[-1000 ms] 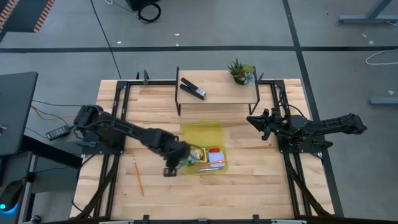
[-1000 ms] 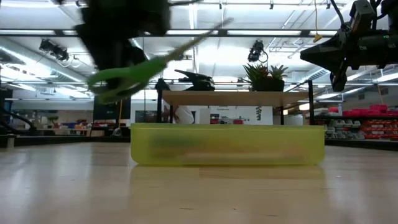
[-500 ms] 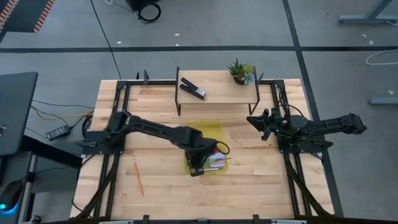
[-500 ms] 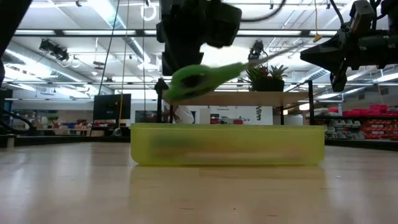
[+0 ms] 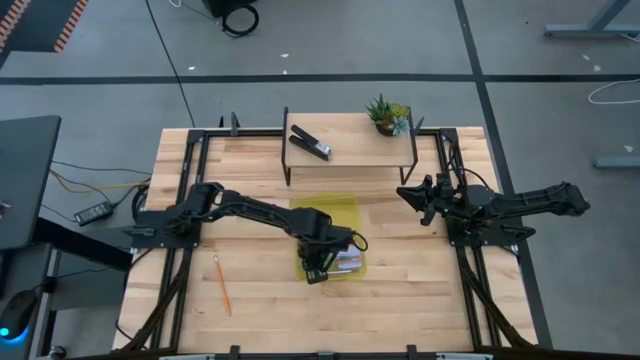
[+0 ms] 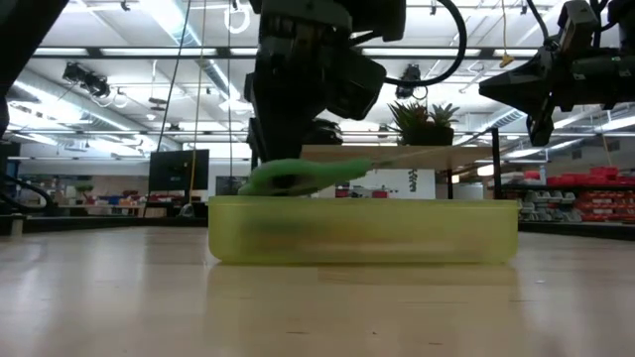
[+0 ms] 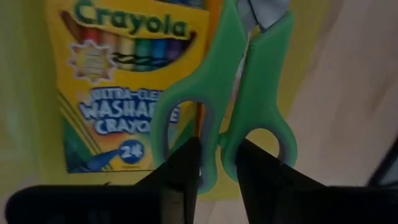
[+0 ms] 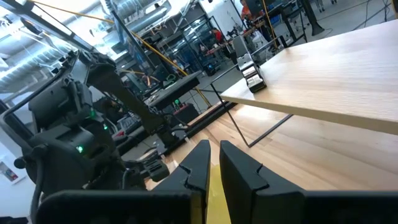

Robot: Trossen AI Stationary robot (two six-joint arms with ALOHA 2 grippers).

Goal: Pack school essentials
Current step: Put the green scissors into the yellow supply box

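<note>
My left gripper [image 5: 320, 252] hangs over the yellow-green tray [image 6: 362, 230], pointing steeply down and shut on the green-handled scissors [image 6: 298, 178]. The scissors lie nearly level at the tray's rim, blades toward the right of the low view. Below them in the tray lies the crayon box [image 7: 124, 81]. Other small items beside it are mostly hidden by the arm. One orange pencil [image 5: 222, 284] lies on the table near the front left. My right gripper [image 5: 412, 195] waits shut above the table's right side, holding nothing. My left gripper pinches the scissors' handles where the two green loops meet [image 7: 222, 140]. One finger [image 7: 183, 168] stands at each loop's opening, with the inner bars between them. The fingers come from above, slanting down. The scissors sit about level; whether they rest on the tray's contents I cannot tell.
A raised wooden shelf [image 5: 350, 150] at the back carries a black stapler [image 5: 310, 143] and a small potted plant [image 5: 387, 115]. Bare wood lies in front of the tray and to its left, around the pencil.
My left gripper has carried the scissors from left of the tray toward the table's right, over the tray, and sunk to its rim, rolling as it went. The scissors, first slanted with blades up, now lie nearly level.
</note>
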